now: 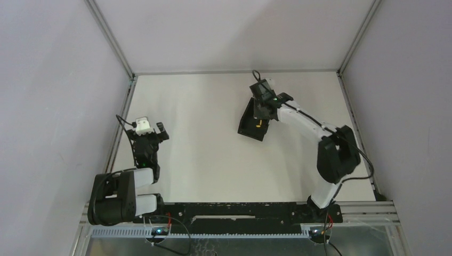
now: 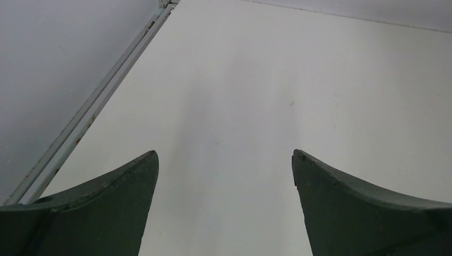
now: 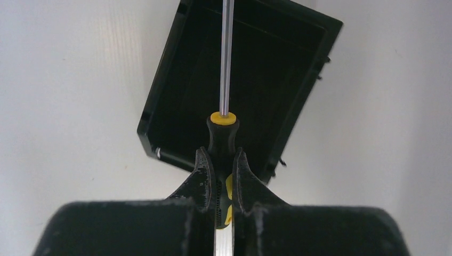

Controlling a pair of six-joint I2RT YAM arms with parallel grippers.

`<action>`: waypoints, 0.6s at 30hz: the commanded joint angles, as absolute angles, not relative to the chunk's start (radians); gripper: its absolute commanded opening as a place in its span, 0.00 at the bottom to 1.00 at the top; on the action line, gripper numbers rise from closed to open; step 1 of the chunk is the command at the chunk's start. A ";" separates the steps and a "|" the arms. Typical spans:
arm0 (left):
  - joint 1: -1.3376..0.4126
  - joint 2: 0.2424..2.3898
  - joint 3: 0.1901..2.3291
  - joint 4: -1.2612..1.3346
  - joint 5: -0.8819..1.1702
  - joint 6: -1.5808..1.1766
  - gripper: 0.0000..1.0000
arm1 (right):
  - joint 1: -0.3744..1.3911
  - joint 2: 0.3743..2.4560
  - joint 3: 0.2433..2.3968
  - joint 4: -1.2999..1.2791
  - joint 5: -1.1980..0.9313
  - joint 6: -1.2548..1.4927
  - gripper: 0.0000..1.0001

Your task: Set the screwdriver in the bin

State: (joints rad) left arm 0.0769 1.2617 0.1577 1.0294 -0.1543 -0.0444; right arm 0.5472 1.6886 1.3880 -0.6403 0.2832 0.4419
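- Nearest you, the left gripper (image 2: 225, 160) hangs over bare table (image 2: 256, 80) with its fingers spread wide and nothing between them. It is well apart from the work, so leave it parked.
- Further out, the right gripper (image 3: 219, 160) has its fingers drawn together and clamped on the screwdriver (image 3: 223, 128). They hold it by the black and yellow handle, just behind the yellow collar.
- That is the right place to hold it. The handle looks rubbery and thick enough for the pads to bite, while the slim bright shaft would likely be smooth and slip.
- Expect a light, stiff tool with nothing soft or fragile about it. With most of its length ahead of the pads, it could pivot nose-down if you loosen slowly.
- Ahead of the fingers, the shaft runs out over the opening of the bin (image 3: 160, 96). The tip passes out of the wrist view, so you cannot tell where it ends.
- The overhead view puts a spot of yellow inside the outline of the bin, under the wrist. You cannot tell from either view how high the tool sits above the floor of the bin.
- The bin sits skewed to the table edges and looks light. My guess is that a clean, quick release drops the tool in, and that nudging a wall would shift the bin.
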 commanded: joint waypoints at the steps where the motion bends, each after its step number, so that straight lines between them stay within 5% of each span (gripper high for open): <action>1: 0.069 1.253 0.192 1.048 -0.161 -0.029 1.00 | 0.557 1.797 1.496 -0.626 0.304 0.361 0.00; 11: 0.070 1.253 0.192 1.048 -0.161 -0.029 1.00 | 0.565 1.981 1.573 -0.636 0.334 0.370 0.06; 18: 0.071 1.253 0.192 1.048 -0.162 -0.029 1.00 | 0.577 2.050 1.600 -0.666 0.343 0.397 0.35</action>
